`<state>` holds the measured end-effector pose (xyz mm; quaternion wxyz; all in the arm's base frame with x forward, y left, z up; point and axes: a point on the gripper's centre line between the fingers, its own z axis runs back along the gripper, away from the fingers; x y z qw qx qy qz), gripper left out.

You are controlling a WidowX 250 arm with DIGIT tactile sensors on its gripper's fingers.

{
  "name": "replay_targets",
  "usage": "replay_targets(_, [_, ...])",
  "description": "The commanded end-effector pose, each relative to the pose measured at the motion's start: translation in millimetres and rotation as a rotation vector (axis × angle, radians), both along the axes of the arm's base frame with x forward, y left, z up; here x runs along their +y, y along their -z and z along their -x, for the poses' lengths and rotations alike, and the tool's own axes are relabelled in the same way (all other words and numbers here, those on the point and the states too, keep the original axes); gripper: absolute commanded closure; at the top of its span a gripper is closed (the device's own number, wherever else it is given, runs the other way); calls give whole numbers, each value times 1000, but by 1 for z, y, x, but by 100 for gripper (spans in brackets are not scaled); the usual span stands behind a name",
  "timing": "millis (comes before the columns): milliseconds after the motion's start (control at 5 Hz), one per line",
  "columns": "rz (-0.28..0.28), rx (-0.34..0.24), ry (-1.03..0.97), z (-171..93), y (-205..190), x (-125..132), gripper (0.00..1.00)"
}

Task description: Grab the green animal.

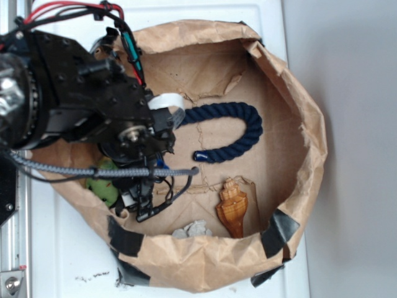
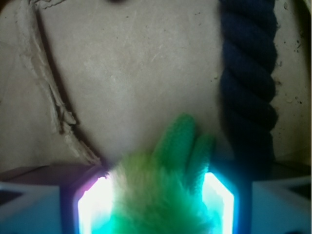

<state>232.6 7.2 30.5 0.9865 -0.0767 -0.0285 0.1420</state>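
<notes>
The green animal [image 1: 104, 184] lies on the floor of a brown paper basin [image 1: 291, 112], at its left side, mostly hidden in the exterior view under the black arm [image 1: 68, 93]. In the wrist view the green animal [image 2: 165, 195] fills the gap between the two fingers, with fuzzy lobes protruding forward past the fingertips. The gripper [image 2: 156, 204] is closed around the toy: both lit inner pad faces [image 2: 95, 202] press against its fur on either side.

The arm reaches in from the upper left of the exterior view and angles down toward the basin's left side. The gripper [image 1: 133, 195] points down at the floor of the basin. A grey braided cable [image 1: 124, 172] runs across the wrist section, and red and black wires [image 1: 74, 9] loop over the top of the arm.

A dark blue rope [image 1: 236, 127] lies curved in a hook shape in the middle of the basin; in the wrist view the dark blue rope [image 2: 246, 78] runs just beside the right finger. An orange-brown shell [image 1: 232, 208] rests on the floor near the lower rim, well apart from the toy. Grey-white lumpy pieces [image 1: 191, 230] lie beside the lower rim. Black tape patches [image 1: 282, 230] hold the basin's paper wall. The basin sits on a white table [image 1: 74, 261].
</notes>
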Motion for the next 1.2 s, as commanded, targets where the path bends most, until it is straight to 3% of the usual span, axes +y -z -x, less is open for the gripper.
replay_targets(0, [28,-60,39,-11,-33,2,100])
replay_targets(200, [18,-155,50,-17,-74,-8,100])
replay_targets(400, [54,-209,56,-18,-114,-10,100])
replay_targets(600, [38,-229,52,-20,-133,-10,100])
replay_targets(800, [-55,-267,34,-22,-145,-13,100])
replay_targets(1000, [-77,-296,24,-25,-149,-12,100])
